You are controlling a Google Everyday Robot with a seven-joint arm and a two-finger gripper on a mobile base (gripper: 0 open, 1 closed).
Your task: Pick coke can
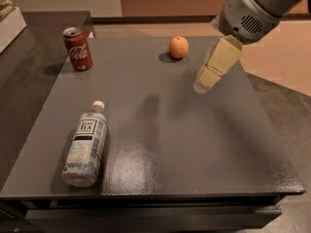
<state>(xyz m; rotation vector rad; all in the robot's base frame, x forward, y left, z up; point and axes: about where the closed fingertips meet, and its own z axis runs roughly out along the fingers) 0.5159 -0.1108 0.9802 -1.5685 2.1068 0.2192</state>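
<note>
The coke can [77,48] is red with white script and a silver top. It stands upright at the far left corner of the dark grey table [194,144]. My gripper [204,83] hangs from the grey arm [245,13] over the right half of the table. It points down and to the left, just right of and nearer than the orange. It is far to the right of the can and holds nothing.
An orange [179,47] sits at the far middle of the table. A pale-labelled tea bottle [86,144] with a white cap lies on its side at the near left. A dark surface [24,81] adjoins the table's left edge.
</note>
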